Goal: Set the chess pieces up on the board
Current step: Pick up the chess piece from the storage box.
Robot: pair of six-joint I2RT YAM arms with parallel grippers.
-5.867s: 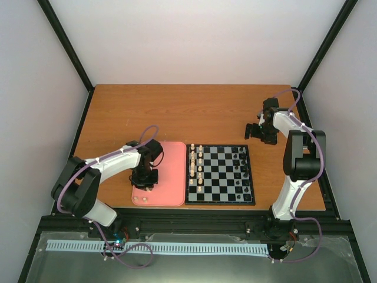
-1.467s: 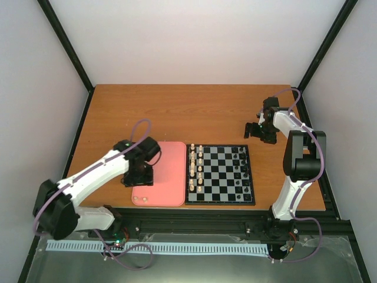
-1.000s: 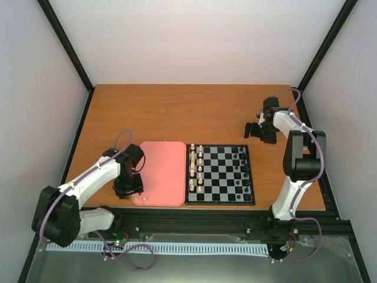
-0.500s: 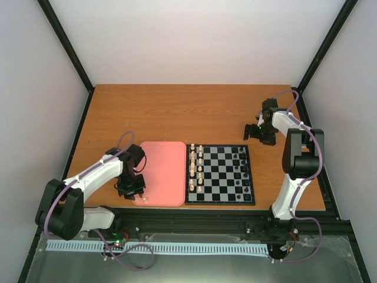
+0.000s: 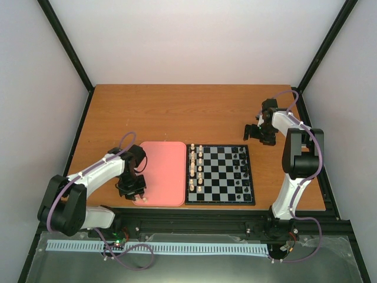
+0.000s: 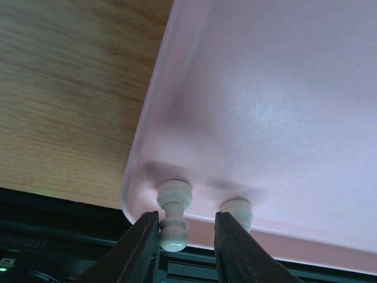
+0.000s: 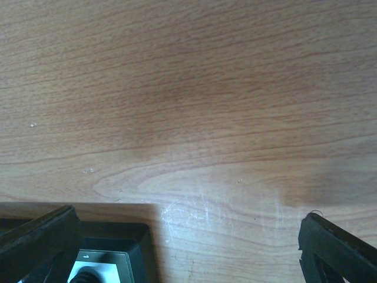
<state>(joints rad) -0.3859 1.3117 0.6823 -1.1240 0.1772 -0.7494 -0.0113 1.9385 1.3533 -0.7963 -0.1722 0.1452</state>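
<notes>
Left gripper [image 5: 136,191] low over the near-left corner of the salmon-pink tray [image 5: 162,168], jaws parted only narrowly. Between its fingers [image 6: 138,250], in the wrist view, one cream-white pawn [image 6: 174,217], close against the left finger, with a sliver of space on the other side; not pinched, as far as can be seen. Upright or lying: cannot tell from this angle. Just beside it, a second cream-white piece [image 6: 237,210], partly hidden behind the right finger. Both right against the tray's near rim, close to the rounded corner.

Right gripper [image 5: 252,131] over the wooden table [image 5: 177,112], just off the far-right corner of the chessboard [image 5: 221,178], jaws spread wide and holding nothing. In its wrist view, only bare wood grain between the two fingertips, plus the black border of the board's corner at the lower left.

Chessboard close to the table's near edge, its left edge touching or just beside the tray's right edge; which of the two, cannot tell. Remaining cream-white chess pieces [image 5: 197,170] standing in two columns along the board's left edge. Black chess pieces [image 5: 240,170] likewise in two columns along its right edge, well apart from the cream ones.
</notes>
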